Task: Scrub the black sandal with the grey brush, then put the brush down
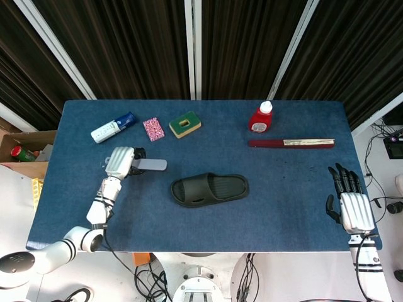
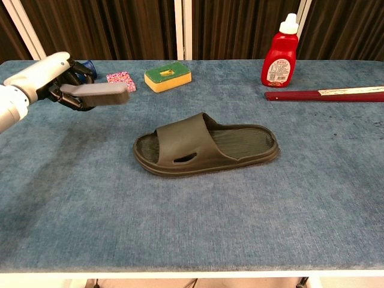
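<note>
The left robot hand (image 2: 57, 81) is gripping the grey brush (image 2: 96, 94) by its handle, holding it above the table (image 2: 192, 222) left of the black sandal (image 2: 207, 146). The right robot hand (image 1: 351, 201) is hanging open-fingered at the table's right edge, holding nothing

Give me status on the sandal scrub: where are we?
Done: the grey brush is picked up, gripped by the left robot hand and held above the table. In hand: carrying it toward the black sandal; brush and sandal are apart, no contact yet. Left: scrub the sandal, then put the brush down. The right robot hand is open at the table's right edge, holding nothing.
</note>
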`<control>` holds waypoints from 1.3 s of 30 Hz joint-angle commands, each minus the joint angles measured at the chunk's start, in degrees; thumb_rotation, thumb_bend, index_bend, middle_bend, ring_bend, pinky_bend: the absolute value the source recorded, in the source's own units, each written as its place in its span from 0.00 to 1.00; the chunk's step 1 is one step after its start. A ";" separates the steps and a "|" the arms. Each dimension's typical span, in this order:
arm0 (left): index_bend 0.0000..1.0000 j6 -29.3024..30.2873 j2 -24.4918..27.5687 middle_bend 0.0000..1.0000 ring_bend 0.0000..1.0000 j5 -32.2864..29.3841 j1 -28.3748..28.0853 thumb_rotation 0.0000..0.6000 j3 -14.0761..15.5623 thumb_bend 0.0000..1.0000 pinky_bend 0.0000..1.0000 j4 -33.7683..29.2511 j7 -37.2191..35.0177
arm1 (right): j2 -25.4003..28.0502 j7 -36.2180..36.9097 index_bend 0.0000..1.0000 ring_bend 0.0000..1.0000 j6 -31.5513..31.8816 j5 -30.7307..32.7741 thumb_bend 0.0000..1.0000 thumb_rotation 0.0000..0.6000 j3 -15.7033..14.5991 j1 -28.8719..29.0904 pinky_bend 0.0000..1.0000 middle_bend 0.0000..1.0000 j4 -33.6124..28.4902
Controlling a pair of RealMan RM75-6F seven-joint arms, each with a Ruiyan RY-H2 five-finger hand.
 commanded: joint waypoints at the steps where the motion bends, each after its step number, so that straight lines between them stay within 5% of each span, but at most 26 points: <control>1: 0.86 1.32 -1.22 1.00 1.00 0.45 0.00 1.00 0.14 0.34 1.00 1.56 1.61 | 0.05 0.20 0.00 0.00 0.02 -0.08 0.70 1.00 -0.03 0.00 0.00 0.00 0.10; 9: 1.00 1.43 -1.70 1.00 1.00 0.95 -0.38 1.00 0.85 0.35 1.00 2.63 5.82 | 0.24 1.32 0.00 0.00 1.24 -1.11 0.69 1.00 0.14 -0.13 0.00 0.00 0.31; 24: 1.00 -2.48 0.27 1.00 1.00 -2.46 -0.87 1.00 -0.28 0.51 1.00 -4.02 10.57 | 1.38 4.73 0.00 0.00 6.30 -4.79 0.68 1.00 0.93 -0.79 0.00 0.00 -0.54; 39: 1.00 -8.88 4.04 1.00 1.00 -6.34 -1.34 1.00 -0.86 0.48 1.00 -10.49 9.26 | 0.98 5.20 0.00 0.00 5.33 -4.87 0.67 1.00 0.48 -0.39 0.00 0.00 -0.02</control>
